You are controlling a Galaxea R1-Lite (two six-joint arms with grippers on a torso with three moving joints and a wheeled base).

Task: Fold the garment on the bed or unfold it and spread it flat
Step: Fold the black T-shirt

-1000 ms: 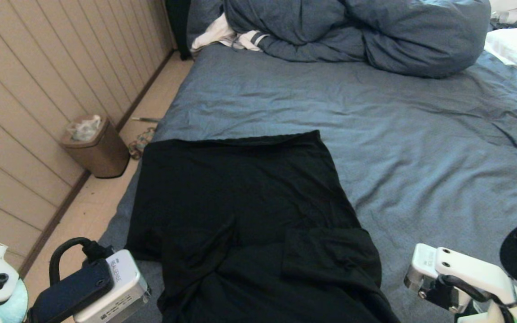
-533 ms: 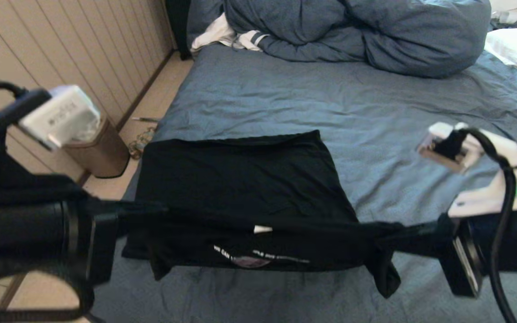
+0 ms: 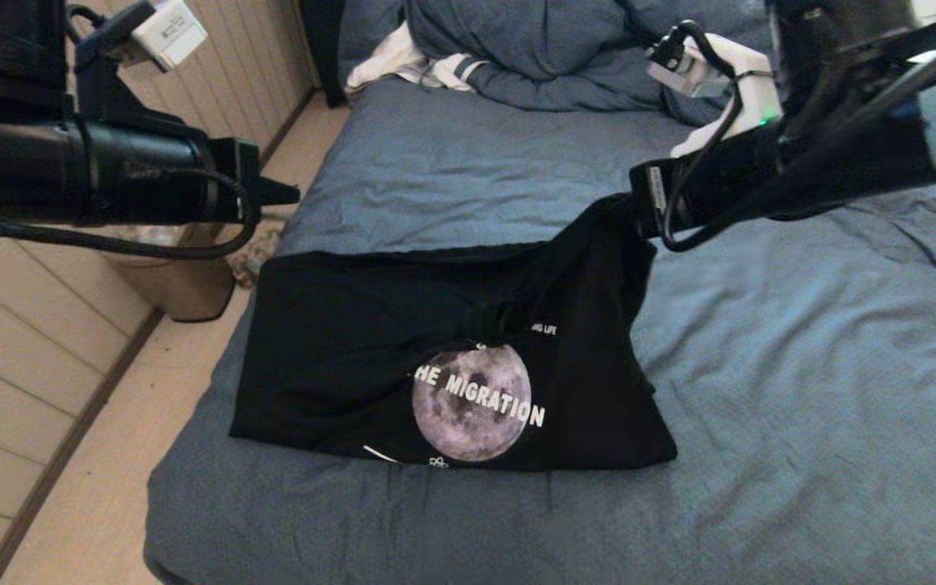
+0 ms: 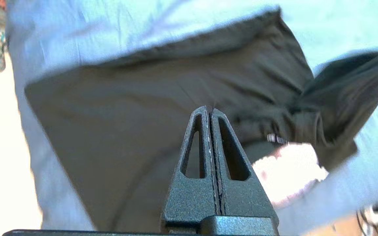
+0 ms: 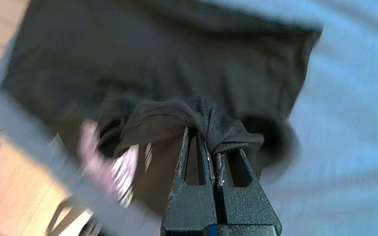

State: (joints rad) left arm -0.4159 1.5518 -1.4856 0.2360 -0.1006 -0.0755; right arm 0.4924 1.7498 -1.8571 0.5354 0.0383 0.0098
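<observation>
Both arms went from low at the near edge to up and forward in about a sec, dragging the near half of the garment point(image 3: 452, 357) over its far half. So the moon print + "THE MIGRATION" text faces up now, where it was all plain black before. Shirt sits on the near-left part of the bed point(image 3: 801, 341), folded roughly in half, near edge fairly straight.

Right gripper point(image 5: 213, 144) is pinched tight on a bunch of the fabric, raised over the far right corner of the fold, cloth pulled up to it in a ridge. Left gripper point(image 4: 210, 109) has its fingers pressed together w/ nothing between them, hovering above the shirt's left side, so imo it let go of its corner.

Fold looks mostly done, but the right side isn't laid down yet. Prob next: keep hold there + move inward to the left, else that corner stays bunched. Duvet point(image 3: 565, 49) at the far end isn't involved.
</observation>
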